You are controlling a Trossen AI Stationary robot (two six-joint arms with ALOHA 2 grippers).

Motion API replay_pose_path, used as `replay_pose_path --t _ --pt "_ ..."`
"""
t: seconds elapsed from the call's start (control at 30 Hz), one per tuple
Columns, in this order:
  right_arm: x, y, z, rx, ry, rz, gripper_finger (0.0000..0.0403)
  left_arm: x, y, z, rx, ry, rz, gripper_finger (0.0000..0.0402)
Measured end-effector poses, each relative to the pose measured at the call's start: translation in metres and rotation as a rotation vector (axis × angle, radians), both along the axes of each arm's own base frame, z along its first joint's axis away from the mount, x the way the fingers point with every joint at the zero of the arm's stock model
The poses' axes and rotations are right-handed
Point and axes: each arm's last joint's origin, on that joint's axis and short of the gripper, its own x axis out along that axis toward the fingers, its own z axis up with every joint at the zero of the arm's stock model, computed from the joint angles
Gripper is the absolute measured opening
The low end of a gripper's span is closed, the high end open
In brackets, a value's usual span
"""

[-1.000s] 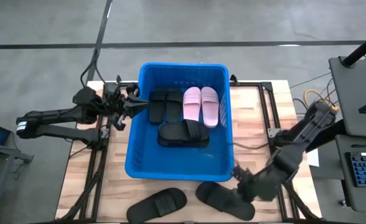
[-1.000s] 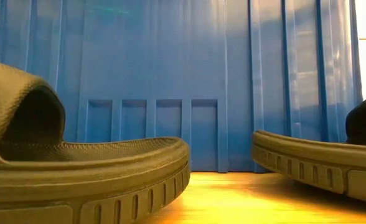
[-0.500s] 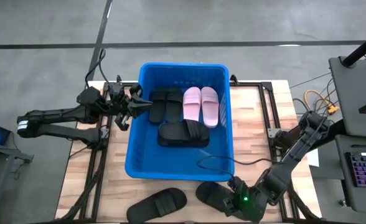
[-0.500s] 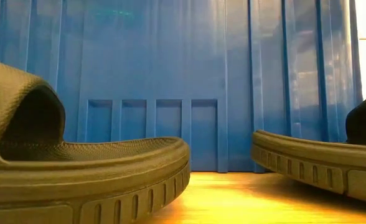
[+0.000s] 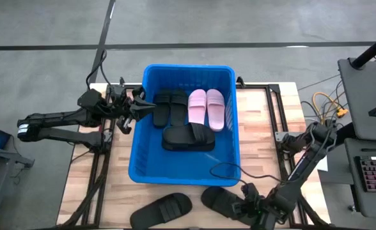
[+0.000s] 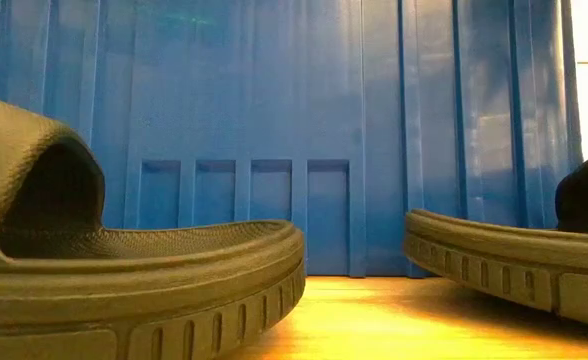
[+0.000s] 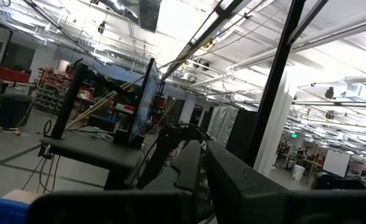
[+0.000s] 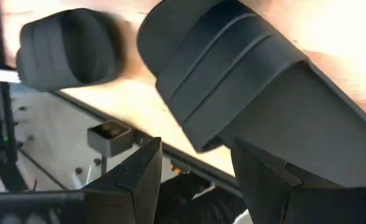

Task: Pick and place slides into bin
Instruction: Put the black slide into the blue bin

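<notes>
The right gripper (image 5: 249, 206) is held low over the near table edge with its jaws spread, its fingers above the side edge of a black slide's strap; nothing is gripped yet. A second black slide (image 5: 162, 209) lies just beside it on the table (image 5: 258, 115). Both sit close to that edge, so a glancing closure could push the nearer one off the wood, or a grip on the strap alone could let it swing and drop.

The bin (image 5: 140, 172) stands just behind them, already holding three black slides and a pink pair (image 5: 206, 108); its wall is likely to be caught by a low carry. The left gripper (image 5: 144, 107) waits closed at the bin's left rim, empty, well apart from the right arm's path.
</notes>
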Motion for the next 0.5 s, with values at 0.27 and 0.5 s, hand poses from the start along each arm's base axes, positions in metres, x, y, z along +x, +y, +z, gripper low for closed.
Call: replay_pose_path --t 0.27,0.5 --pt "0.012 0.007 -0.031 -0.039 0.038 -0.035 0.0171 0.0 0.0 0.0 -0.022 0.003 -0.009 0.0011" --pt "0.017 0.01 -0.051 -0.091 0.05 -0.047 0.0166 0.002 0.0 -0.001 -0.023 0.01 -0.009 0.0011"
